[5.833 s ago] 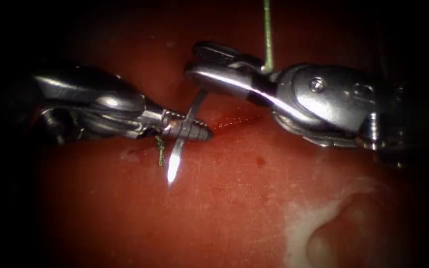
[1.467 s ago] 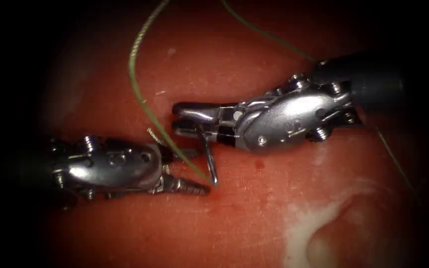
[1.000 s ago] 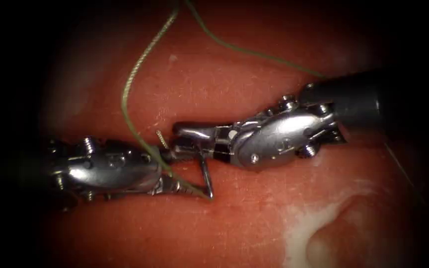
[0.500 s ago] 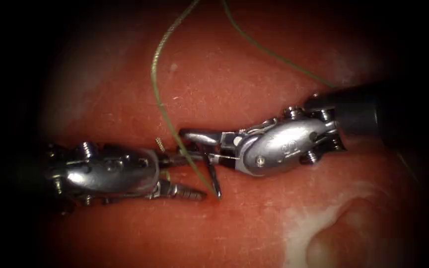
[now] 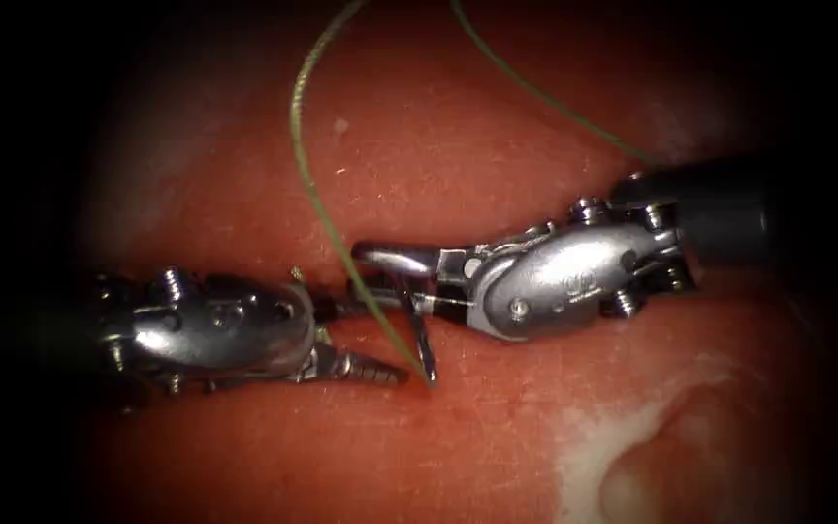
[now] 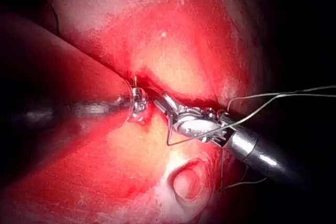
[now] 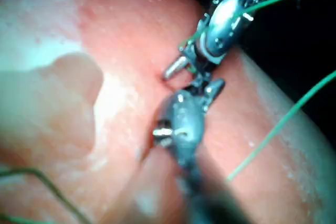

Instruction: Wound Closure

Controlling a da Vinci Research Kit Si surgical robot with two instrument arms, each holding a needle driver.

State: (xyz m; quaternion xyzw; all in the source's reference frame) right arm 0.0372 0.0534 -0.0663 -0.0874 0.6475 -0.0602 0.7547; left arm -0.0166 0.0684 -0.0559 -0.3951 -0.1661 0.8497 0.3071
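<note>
1. Endoscope: my right tool (image 5: 380,267) clamps the needle (image 5: 420,335) near its upper end, threaded end hanging low; thread (image 5: 305,184) arcs upward. My left tool (image 5: 366,340) gapes, holding nothing.
2. Left wrist: right tool (image 6: 165,106) grips the needle (image 6: 176,139).
3. Right wrist: both tools meet on the tissue (image 7: 121,66); thread (image 7: 278,119) trails.

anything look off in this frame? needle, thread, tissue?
Nothing stands out. The right claw holds the needle near its pointed end, blunt end hanging low. The thread runs loose from the needle upward. The left claw is open, holding nothing. A pale patch marks the tissue to the right.
</note>
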